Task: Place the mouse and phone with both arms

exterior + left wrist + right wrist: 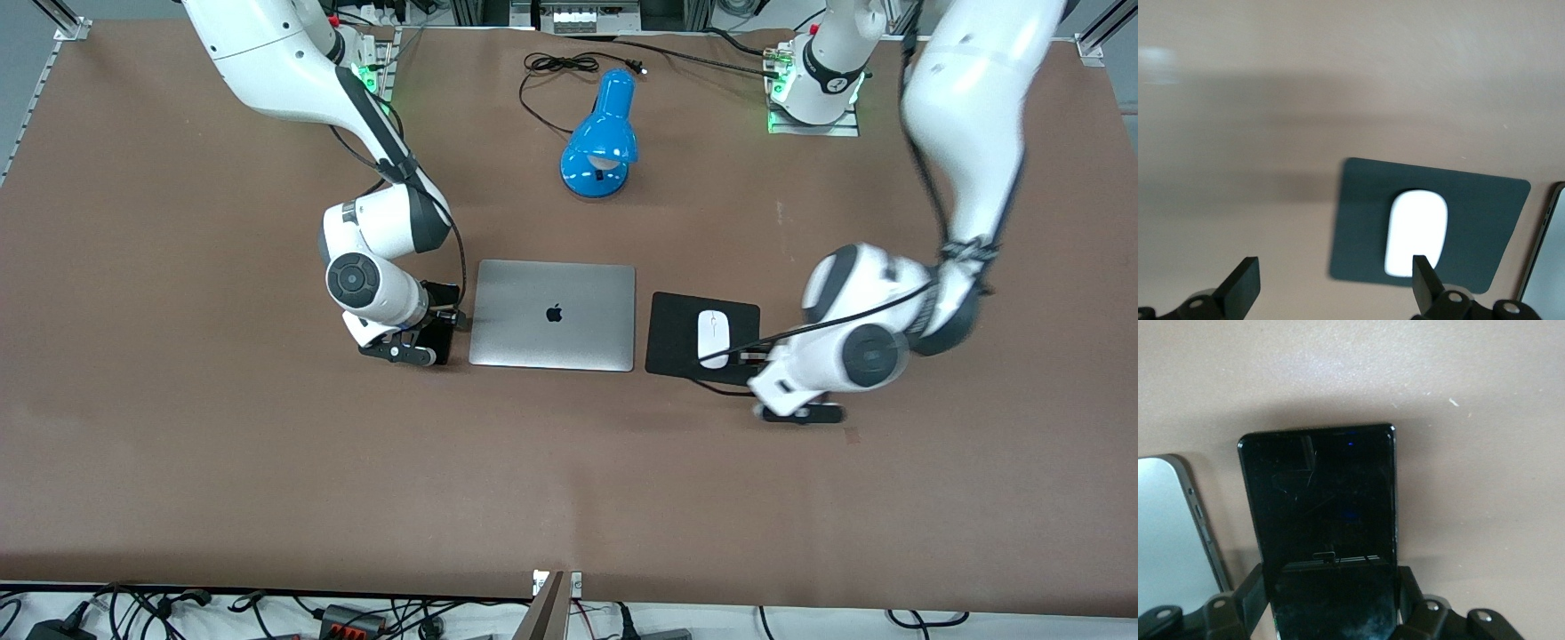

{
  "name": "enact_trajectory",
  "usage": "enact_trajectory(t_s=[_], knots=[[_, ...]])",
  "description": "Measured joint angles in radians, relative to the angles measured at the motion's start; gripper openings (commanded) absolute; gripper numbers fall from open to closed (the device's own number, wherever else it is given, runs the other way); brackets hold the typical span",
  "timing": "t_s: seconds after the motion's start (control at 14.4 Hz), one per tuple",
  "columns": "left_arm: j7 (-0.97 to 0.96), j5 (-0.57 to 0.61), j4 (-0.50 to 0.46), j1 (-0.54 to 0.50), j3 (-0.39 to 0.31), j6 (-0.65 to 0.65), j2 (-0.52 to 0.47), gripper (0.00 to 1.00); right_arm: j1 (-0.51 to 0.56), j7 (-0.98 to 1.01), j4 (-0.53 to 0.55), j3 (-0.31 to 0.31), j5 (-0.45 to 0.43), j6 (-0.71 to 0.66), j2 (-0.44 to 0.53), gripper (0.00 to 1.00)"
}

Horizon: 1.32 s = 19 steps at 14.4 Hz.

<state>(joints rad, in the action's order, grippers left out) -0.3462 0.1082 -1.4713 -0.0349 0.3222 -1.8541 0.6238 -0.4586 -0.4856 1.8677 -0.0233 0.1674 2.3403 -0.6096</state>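
Laptop point(552, 315) sits shut mid-table, so everything's placed off that. Mouse point(713, 338) lies on the black mouse pad point(676, 333) just beside the laptop, toward the left arm's end. Left gripper point(1331, 287) hangs over the pad's edge with fingers spread wide, holding nothing. Right gripper point(1331, 600) is clamped on the phone point(1318, 500), just beside the laptop toward the right arm's end.
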Motion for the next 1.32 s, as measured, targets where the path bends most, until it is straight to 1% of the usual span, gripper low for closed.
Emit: enact_trajectory(t_s=[0.14, 0.21, 0.28, 0.35, 0.42, 0.69, 0.83, 0.97, 1.11, 1.25, 1.32], knots=[[0.013, -0.001, 0.000, -0.094, 0.004, 0.058, -0.068, 1.00, -0.002, 0.000, 0.000, 0.000, 0.000, 0.000, -0.003, 0.29], [0.034, -0.003, 0.001, -0.143, 0.020, 0.084, -0.091, 1.00, -0.002, 0.000, 0.000, 0.000, 0.000, 0.000, -0.004, 0.51], [0.045, -0.006, 0.004, -0.178, 0.038, 0.120, -0.114, 1.00, -0.003, 0.000, 0.000, 0.000, 0.000, -0.001, -0.005, 0.92], [0.047, -0.007, 0.008, -0.194, 0.049, 0.181, -0.144, 1.00, -0.004, -0.001, 0.000, 0.000, 0.000, -0.001, -0.006, 1.00], [0.047, -0.008, 0.011, -0.197, 0.055, 0.238, -0.179, 1.00, -0.005, -0.002, 0.000, 0.000, 0.000, -0.001, -0.006, 1.00], [0.046, -0.043, 0.015, -0.201, 0.063, 0.358, -0.336, 1.00, -0.005, -0.002, -0.018, -0.007, 0.000, -0.003, 0.005, 1.00], [0.046, -0.066, 0.009, -0.201, 0.069, 0.376, -0.383, 1.00, -0.004, -0.002, -0.038, -0.017, 0.000, -0.027, 0.036, 1.00], [0.039, -0.092, -0.002, -0.201, 0.076, 0.368, -0.392, 1.00, -0.004, 0.000, -0.078, -0.041, -0.001, -0.097, 0.085, 1.00], [0.033, -0.094, -0.039, -0.203, 0.085, 0.335, -0.400, 1.00, -0.003, 0.006, -0.147, -0.073, -0.012, -0.208, 0.132, 1.00], [0.029, -0.094, -0.135, -0.203, 0.092, 0.246, -0.443, 1.00, -0.002, 0.014, -0.237, -0.102, -0.047, -0.336, 0.161, 1.00], [0.028, -0.094, -0.181, -0.203, 0.092, 0.222, -0.472, 1.00, -0.002, 0.025, -0.283, -0.115, -0.066, -0.393, 0.170, 1.00]])
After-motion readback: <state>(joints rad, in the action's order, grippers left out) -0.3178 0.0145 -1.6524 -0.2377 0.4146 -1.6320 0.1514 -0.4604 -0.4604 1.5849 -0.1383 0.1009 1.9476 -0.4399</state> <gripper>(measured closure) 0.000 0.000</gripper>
